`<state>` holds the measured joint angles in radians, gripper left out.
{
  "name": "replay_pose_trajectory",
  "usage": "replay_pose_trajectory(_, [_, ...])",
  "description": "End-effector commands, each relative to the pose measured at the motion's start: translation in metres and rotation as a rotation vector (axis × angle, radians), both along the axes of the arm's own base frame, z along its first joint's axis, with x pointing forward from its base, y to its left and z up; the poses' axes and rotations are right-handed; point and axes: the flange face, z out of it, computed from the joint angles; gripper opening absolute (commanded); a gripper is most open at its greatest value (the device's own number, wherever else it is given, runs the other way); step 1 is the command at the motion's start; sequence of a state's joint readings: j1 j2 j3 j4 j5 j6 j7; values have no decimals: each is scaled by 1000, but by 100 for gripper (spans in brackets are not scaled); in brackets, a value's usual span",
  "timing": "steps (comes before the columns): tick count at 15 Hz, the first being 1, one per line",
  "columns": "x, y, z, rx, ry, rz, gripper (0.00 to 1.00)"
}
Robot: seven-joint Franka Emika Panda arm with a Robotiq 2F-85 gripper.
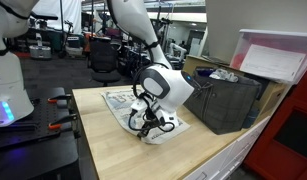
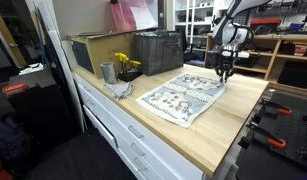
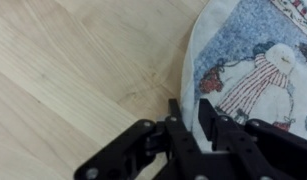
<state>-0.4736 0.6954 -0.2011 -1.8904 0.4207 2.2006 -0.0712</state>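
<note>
In an exterior view the cloth (image 1: 118,100) lies flat on the tabletop (image 1: 123,150), left of a dark crate (image 1: 228,100), the jaws down at its near edge. In an exterior view the jaws touch the cloth (image 2: 183,97) at its far right corner. In the wrist view the jaws stand nearly together astride the cloth's (image 3: 243,60) left hem; whether they clamp it, I cannot tell
</note>
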Motion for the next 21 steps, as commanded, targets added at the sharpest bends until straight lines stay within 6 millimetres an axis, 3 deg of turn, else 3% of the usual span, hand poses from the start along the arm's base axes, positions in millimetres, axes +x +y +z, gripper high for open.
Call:
replay_pose_trajectory(1, [6, 2, 14, -55, -21, 21, 0])
replay_pose_trajectory(6, [29, 23, 35, -127, -45, 150, 1])
replay_pose_trajectory(15, [113, 144, 52, -173, -44, 565, 1])
replay_pose_trajectory(21, [139, 199, 58, -233, -40, 781, 1])
